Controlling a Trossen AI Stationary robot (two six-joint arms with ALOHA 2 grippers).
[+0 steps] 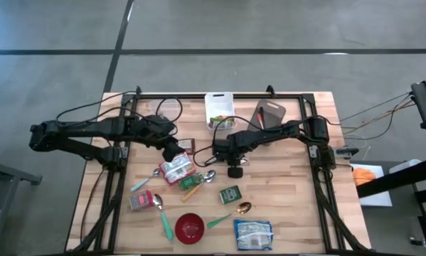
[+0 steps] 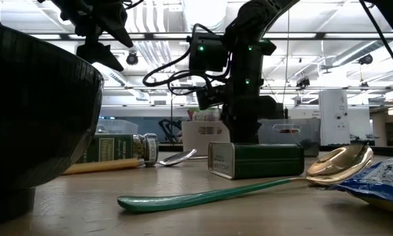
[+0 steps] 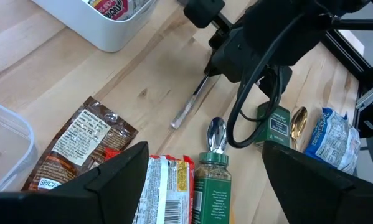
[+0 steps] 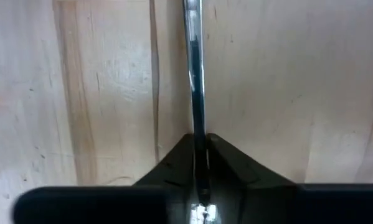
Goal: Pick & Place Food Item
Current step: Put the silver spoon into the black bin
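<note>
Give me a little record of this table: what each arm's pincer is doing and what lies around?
right pincer: down at the table, shut on the silver utensil handle
left pincer: open, above the snack packets, holding nothing
white bin: at the table's far edge, holds packets
red bowl: near edge
green tin: mid-table
gold spoon: beside the tin

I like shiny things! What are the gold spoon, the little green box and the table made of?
The gold-bowled spoon with a green handle looks like polished metal, mirror-bright, with a handle that is probably plastic. The small green rectangular tin seems painted metal, judging by its rolled silver rim. The pale wooden table shows planks and grain, likely smooth-finished butcher block.
</note>
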